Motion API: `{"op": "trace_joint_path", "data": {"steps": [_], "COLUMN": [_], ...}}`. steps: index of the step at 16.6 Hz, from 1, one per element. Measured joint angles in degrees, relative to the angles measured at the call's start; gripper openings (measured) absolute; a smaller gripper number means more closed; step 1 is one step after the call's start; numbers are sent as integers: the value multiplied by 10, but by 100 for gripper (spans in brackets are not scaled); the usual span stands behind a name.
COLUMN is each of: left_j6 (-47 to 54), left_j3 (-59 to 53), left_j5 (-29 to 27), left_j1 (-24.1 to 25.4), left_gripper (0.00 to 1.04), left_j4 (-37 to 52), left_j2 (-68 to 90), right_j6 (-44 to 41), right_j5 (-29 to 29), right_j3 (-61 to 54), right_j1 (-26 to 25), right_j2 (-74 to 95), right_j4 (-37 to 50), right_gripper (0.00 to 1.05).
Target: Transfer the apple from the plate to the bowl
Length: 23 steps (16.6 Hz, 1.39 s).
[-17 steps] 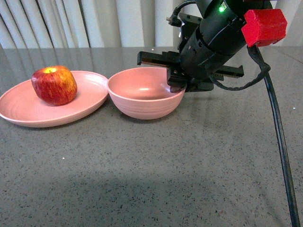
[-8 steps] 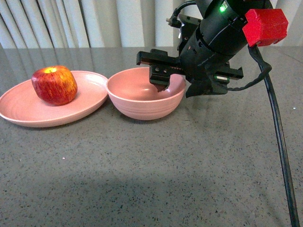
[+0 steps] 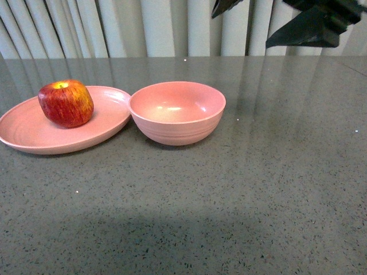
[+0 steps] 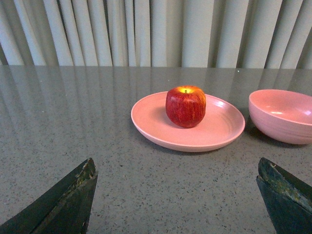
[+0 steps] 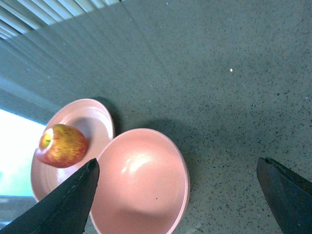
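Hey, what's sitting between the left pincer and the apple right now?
Only bare speckled grey tabletop, then the near rim of the shallow oval pale-pink plate under the glossy red apple; the left wrist view shows it.

The right tool point(image 3: 242, 28) is mostly cut off by the front view's top edge; the bowl point(image 4: 280, 117) is clipped in the left wrist view

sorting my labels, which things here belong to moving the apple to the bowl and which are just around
In the job: apple, sitting on the plate; bowl, empty.
Just around: grey speckled table; pleated curtain.
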Motion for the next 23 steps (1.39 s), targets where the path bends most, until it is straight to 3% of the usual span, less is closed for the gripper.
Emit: {"op": "trace_joint_path", "data": {"steps": [3, 6, 11, 12, 14, 16, 20, 22, 23], "left_j6": [0, 0, 0, 0, 0, 0, 0, 0, 0], "left_j3": [0, 0, 0, 0, 0, 0, 0, 0, 0], "left_j5": [0, 0, 0, 0, 0, 0, 0, 0, 0], "left_j1": [0, 0, 0, 0, 0, 0, 0, 0, 0], "left_gripper": [98, 98, 98, 98, 98, 98, 98, 98, 98], "left_j4": [0, 0, 0, 0, 0, 0, 0, 0, 0], "left_j2": [0, 0, 0, 0, 0, 0, 0, 0, 0], "right_j6": [9, 29, -15, -55, -158, -192, -209, -210, -211], "right_j5": [-47, -42, 7, 63, 130, 139, 139, 139, 139], "right_j3": [-155, -349, -535, -566, -642, -692, -735, -755, -762], "right_j1": [-55, -130, -202, -193, -176, -176, -176, -176, -176], "right_j2": [-153, -346, -629, -665, -759, -820, -870, -889, -946], "right_j4": [106, 187, 133, 195, 205, 172, 186, 178, 120], "right_gripper": [98, 98, 98, 91, 67, 45, 1, 2, 2]}}
